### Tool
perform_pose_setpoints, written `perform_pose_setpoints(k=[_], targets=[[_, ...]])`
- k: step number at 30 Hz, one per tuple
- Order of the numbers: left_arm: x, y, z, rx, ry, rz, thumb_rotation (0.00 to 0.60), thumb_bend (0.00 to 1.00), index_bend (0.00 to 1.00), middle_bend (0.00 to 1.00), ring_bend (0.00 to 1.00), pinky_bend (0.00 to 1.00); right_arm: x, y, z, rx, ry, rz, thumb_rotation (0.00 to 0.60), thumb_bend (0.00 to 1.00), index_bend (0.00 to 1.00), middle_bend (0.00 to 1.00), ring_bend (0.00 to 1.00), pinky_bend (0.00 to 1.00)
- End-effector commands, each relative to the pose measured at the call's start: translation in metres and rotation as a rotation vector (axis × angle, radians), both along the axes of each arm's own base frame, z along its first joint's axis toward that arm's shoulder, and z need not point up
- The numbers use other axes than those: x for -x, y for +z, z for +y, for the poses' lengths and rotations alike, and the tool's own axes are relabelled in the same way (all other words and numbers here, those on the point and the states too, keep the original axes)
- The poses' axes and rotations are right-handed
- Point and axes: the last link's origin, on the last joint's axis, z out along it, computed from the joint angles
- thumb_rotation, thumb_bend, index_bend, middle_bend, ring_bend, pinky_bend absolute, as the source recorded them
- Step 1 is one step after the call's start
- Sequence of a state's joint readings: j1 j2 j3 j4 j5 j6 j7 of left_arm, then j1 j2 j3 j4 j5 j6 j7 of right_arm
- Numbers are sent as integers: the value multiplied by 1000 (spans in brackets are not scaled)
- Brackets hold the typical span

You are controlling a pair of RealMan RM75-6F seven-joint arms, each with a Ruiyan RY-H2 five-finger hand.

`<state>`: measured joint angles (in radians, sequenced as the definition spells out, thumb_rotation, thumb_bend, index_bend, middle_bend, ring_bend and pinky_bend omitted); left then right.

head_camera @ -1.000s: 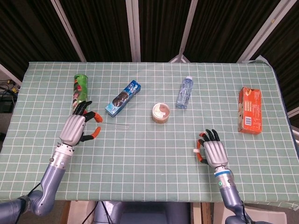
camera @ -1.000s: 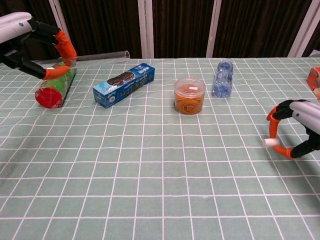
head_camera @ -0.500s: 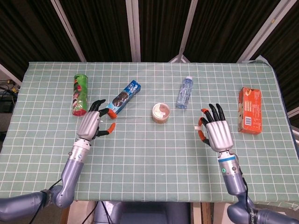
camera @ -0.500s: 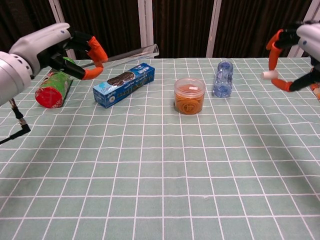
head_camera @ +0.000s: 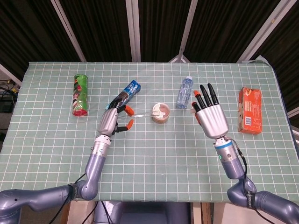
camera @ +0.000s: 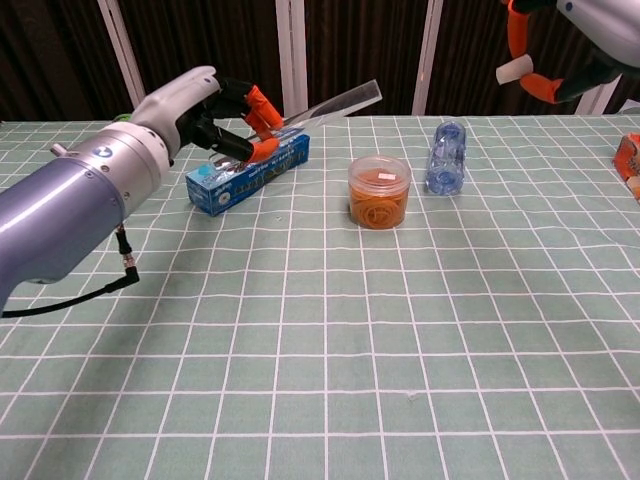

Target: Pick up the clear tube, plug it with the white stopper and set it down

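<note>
1. Both hands had come toward the middle since the earlier frames, our left hand (camera: 205, 105) moving away from the can (head_camera: 80, 94) toward the jar (camera: 379, 191), our right hand (head_camera: 211, 116) lifting high.
2. Our left fingertips (camera: 262, 105) pinched the tube (camera: 335, 103) near one end; it hung in the air, slanting up and to the right over the biscuit box (camera: 247, 169), its open mouth toward the other hand.
3. Our right thumb and one finger pinched the stopper (camera: 514, 69), the other fingers spread upright; stopper and tube mouth were well apart.
4. We judged the mating the risky step: the tube was held far from its mouth, so a push off its axis could swing it in the pinch or slide it back through the fingers.
5. With so small a hold, the stopper could tip or drop if it met the rim askew.
6. On the table, the jar held something orange-brown under a clear lid; the bottle (camera: 445, 157) lay on its side, its contents unclear; a carton (head_camera: 250, 110) lay at the right.
</note>
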<state>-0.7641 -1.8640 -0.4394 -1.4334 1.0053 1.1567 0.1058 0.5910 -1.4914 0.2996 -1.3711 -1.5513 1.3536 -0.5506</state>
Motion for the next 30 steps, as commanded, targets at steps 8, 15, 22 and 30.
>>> perform_pose_setpoints(k=[8, 15, 22, 30], targets=[[-12, -13, -1, -1, 46, -36, 600, 671, 526, 475, 89, 0, -13, -13, -2, 29, 42, 35, 600, 440, 600, 251, 94, 61], [-19, -19, -2, -2, 76, -44, 600, 671, 526, 475, 89, 0, -26, -23, 0, 26, 64, 24, 600, 440, 600, 251, 94, 61], [-24, -21, -5, 8, 79, -47, 600, 671, 526, 475, 89, 0, -38, -30, 0, 16, 83, 19, 600, 440, 603, 251, 94, 61], [-32, -23, -9, 15, 64, -54, 600, 671, 526, 475, 89, 0, -41, -36, -1, 12, 76, 23, 600, 440, 605, 251, 94, 61]])
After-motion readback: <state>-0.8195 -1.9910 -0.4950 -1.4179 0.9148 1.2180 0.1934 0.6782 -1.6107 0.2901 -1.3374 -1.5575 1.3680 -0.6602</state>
